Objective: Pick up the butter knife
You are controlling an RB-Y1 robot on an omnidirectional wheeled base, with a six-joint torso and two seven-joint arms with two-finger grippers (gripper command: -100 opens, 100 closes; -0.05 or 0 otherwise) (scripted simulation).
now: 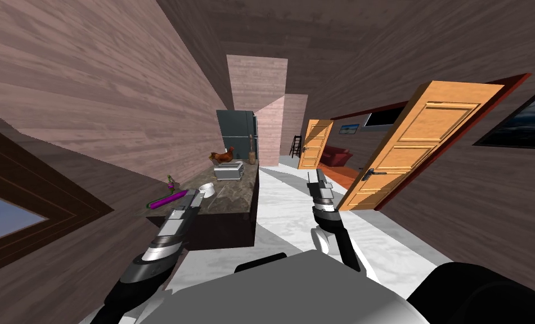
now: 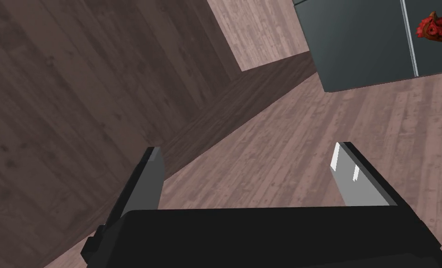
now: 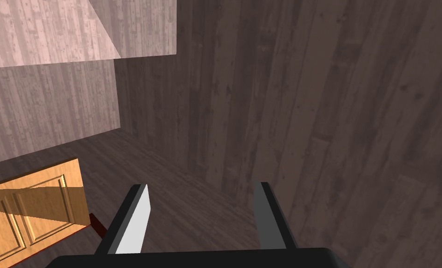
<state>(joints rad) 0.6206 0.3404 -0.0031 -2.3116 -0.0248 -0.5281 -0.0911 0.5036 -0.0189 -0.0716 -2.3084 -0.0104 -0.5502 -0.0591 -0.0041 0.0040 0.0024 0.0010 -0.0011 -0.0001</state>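
**Both end effectors open and empty; knife on the desk beside the white bowl**

A dark desk (image 1: 243, 225) with a mottled stone top runs along the wall on my left. The butter knife (image 1: 167, 199), as best I can tell the thin grey piece, lies beside the white bowl; a long purple piece lies flat on the near left corner. A small purple and green item (image 1: 171, 180) stands just behind it. The left end effector (image 1: 194, 195) hangs over that near end, just beside the purple piece, with its fingers spread wide and nothing between them.

A white bowl (image 1: 206, 189) sits close past the fingertips. Farther along the desk are a grey toaster (image 1: 229, 170) and a brown rooster figure (image 1: 222, 156). A dark grey fridge (image 1: 236, 136) stands at the far end.

The right end effector (image 1: 315, 175) is held up over the pale floor (image 1: 283, 202), well apart from the desk. It is also open and empty. An open orange door (image 1: 412, 149) stands near it on the right.

The left wrist view looks past the desk at wood walls, the fridge and the rooster's red head. The right wrist view catches a corner of the orange door.
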